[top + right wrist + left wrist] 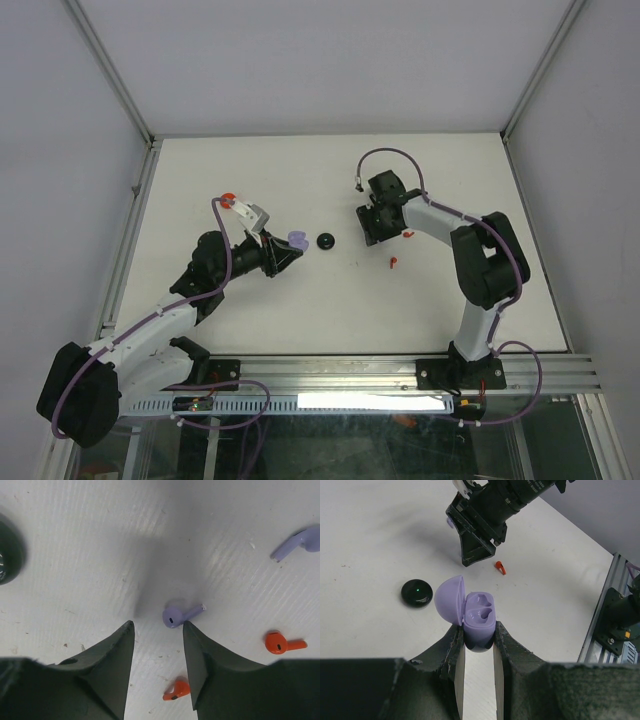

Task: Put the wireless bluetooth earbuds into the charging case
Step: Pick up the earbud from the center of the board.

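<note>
My left gripper (478, 630) is shut on a lavender charging case (479, 617). Its lid is hinged open to the left and both moulded wells show nothing in them. From above, the case (296, 240) sits left of centre. The right gripper (158, 624) is low over the table with its jaws apart and nothing between them. A lavender earbud (175, 615) lies just beyond its tips, close to the right fingertip (186, 626). A second lavender earbud (300, 542) lies further off. Two red earbuds (280, 642) (176, 690) lie on the table, one partly under the right finger.
A black round disc (325, 242) with a green light (416, 593) lies between the two grippers. A red disc (228, 198) lies at the back left. A raised rail (152, 145) edges the white table.
</note>
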You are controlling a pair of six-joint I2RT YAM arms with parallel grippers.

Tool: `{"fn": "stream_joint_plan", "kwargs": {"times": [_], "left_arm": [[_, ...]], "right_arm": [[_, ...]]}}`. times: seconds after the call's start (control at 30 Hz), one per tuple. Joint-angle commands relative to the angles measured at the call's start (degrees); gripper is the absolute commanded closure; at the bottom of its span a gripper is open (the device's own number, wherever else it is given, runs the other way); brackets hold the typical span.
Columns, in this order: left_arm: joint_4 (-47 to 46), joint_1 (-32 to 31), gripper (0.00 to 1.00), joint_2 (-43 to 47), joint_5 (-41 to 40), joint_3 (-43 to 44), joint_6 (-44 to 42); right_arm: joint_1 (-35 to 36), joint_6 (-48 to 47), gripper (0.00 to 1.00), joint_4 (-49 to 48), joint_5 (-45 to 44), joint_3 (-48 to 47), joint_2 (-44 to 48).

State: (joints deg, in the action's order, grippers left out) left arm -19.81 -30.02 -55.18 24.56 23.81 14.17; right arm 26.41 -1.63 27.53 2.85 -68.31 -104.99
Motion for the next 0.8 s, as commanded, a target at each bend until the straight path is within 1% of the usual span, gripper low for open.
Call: {"fn": "stream_joint_plan", "kwargs": {"times": [0.0,0.33,0.4,0.6,0.77], "left_arm": [[-3.9,-0.3,1.00,0.2,1.2,1.3,0.5],[-3.9,-0.3,1.00,0.1,1.1,1.3,0.6],[-3.9,-0.3,1.00,0.5,1.0,1.3,0.5],[-4.0,-0.3,1.00,1.0,0.9,1.0,0.6],[-4.3,-0.3,1.00,0.9,0.9,1.0,0.8]], "right_arm": [[0.6,0.5,0.55,1.3,1.8,-3.6,-0.9],[2.3,3.2,0.52,-0.1,7.7,-5.9,-1.6],[3.2,2.9,0.52,0.6,6.2,-7.0,-1.5],[5.0,3.4,0.54,1.5,-5.2,-7.3,0.1],[5.2,6.2,0.55,2.1,-9.6,-8.1,-1.0]]}}
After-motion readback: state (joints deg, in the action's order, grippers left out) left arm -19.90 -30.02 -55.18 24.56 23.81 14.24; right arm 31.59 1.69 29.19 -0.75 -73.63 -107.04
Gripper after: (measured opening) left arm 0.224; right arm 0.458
